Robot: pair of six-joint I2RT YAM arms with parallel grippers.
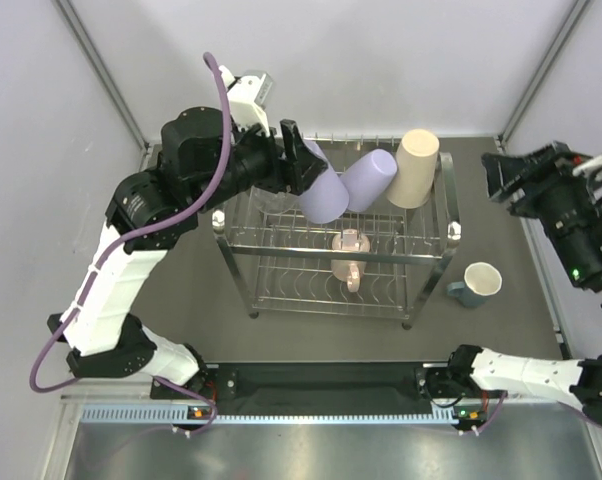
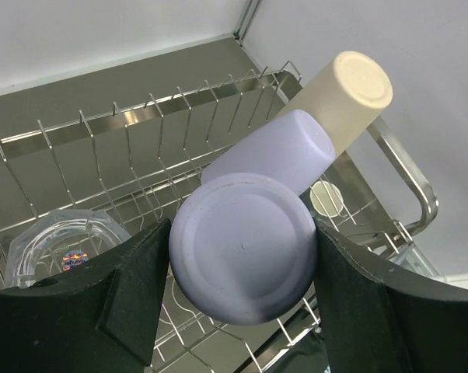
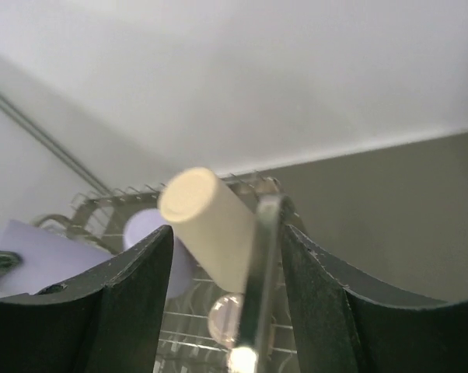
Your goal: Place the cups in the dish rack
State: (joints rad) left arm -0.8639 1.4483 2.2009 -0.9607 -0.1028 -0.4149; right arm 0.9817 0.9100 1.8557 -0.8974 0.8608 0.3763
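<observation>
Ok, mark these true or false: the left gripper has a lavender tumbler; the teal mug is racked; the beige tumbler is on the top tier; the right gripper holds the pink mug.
1. The left gripper holds a lavender tumbler over the dish rack. True.
2. The teal mug is in the rack. False: it stands on the table, right of the rack.
3. The beige tumbler rests on the top tier beside the second lavender tumbler. True.
4. The right gripper holds the pink mug. False: it is open and empty; the mug sits inside the rack.
</observation>
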